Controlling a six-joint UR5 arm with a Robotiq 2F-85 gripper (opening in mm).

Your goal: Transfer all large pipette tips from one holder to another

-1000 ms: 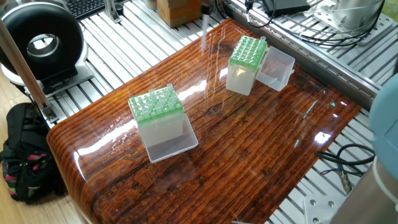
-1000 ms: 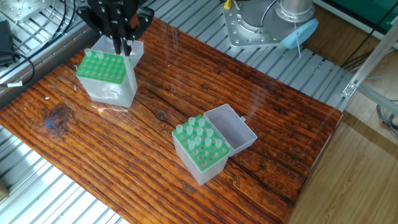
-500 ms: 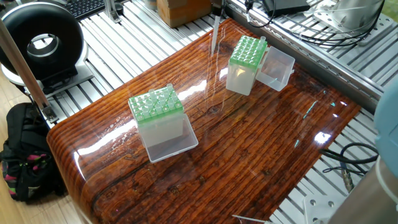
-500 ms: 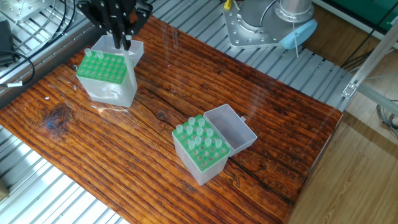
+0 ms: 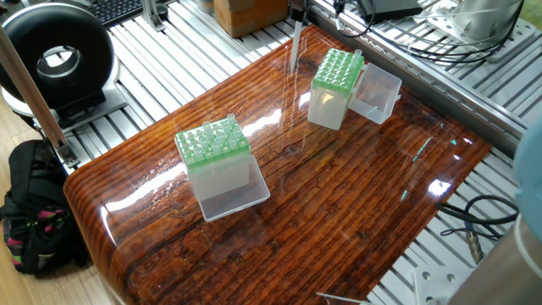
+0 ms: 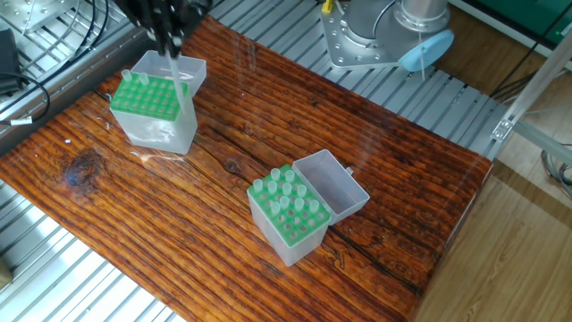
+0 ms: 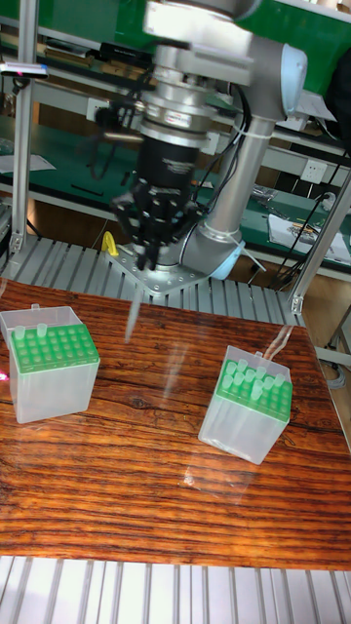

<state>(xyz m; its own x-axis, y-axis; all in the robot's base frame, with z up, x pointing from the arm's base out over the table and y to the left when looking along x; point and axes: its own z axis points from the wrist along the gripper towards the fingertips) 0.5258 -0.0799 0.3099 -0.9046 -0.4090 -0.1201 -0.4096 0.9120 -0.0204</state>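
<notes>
My gripper (image 7: 146, 258) hangs above the table, shut on one large pipette tip (image 7: 132, 314) that points down. In the other fixed view the gripper (image 6: 166, 31) is blurred above the far green-topped holder (image 6: 150, 100), with the tip (image 6: 175, 68) just over its right edge. One fixed view shows that tip (image 5: 293, 47) in the air left of this holder (image 5: 335, 74). The second holder (image 6: 290, 213) (image 5: 212, 142) (image 7: 253, 390) carries several tips that stick up from its green top.
Each holder has a clear lid hinged open beside it (image 6: 338, 184) (image 5: 376, 91). The wooden table (image 5: 356, 195) sits on an aluminium frame. A black round device (image 5: 55, 55) and a backpack (image 5: 34, 212) are at the left. Cables (image 5: 474, 216) lie at the right.
The gripper has moved a little sideways with the tip. Both holders stay put.
</notes>
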